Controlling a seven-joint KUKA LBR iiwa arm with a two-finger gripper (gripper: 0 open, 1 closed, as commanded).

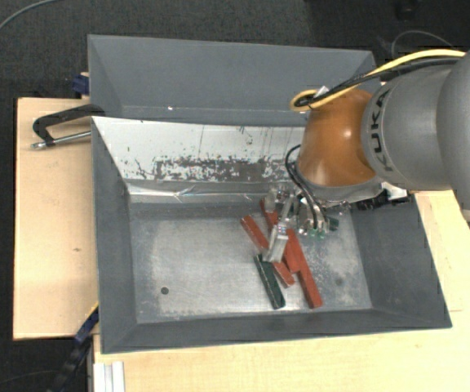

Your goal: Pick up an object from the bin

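Where the bin (113, 219) floor runs left, there's just a dark speck (164, 291) at 8 o'clock. Rightward, a green stick (269, 282) and red sticks (299, 261) lie heaped at 4 o'clock, and the gripper (282, 242) is down right on them, apart or together I can't tell. Best play, I'd say: straddle one red stick across its width, clear of its neighbours, then lift straight.

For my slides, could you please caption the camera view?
Tool low over red sticks and a green stick in the bin.
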